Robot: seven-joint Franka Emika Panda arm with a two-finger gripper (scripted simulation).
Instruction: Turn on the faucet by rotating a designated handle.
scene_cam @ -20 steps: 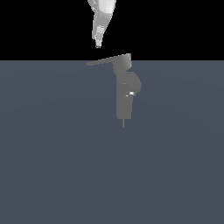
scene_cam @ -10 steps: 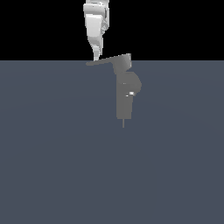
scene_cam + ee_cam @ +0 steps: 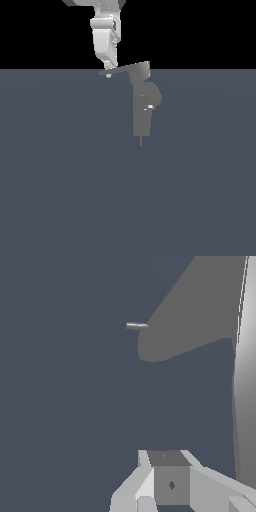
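- Exterior view, far left of the action: gripper (image 3: 108, 70) comes down from the top edge on the glossy white arm (image 3: 104, 40), tip right at the free end of the handle (image 3: 125, 70). Looks touching or just above; can't tell which.
- Jaws: state can't be told. In the exterior view the fingers merge into one narrow white tip, and the wrist view shows only pale blocky gripper parts (image 3: 170, 481) at the frame edge, no clear gap.
- Handle: thin flat grey lever, runs from its tapered tip under the gripper toward the exterior view's right, rising slightly to a boxy hub atop the faucet (image 3: 144, 107).
- Faucet: matte grey upright column w/ rounded bulge on the exterior view's right side, small bright glint mid-body, thin pin at the bottom. Stands on the dark blue-grey surface (image 3: 60, 190), roughly centre frame.
- Wrist view: handle (image 3: 190, 321) seen as a broad grey wedge w/ rounded tip over the surface (image 3: 65, 406); a tiny pale sliver lies just beside that tip; what it is can't be told.
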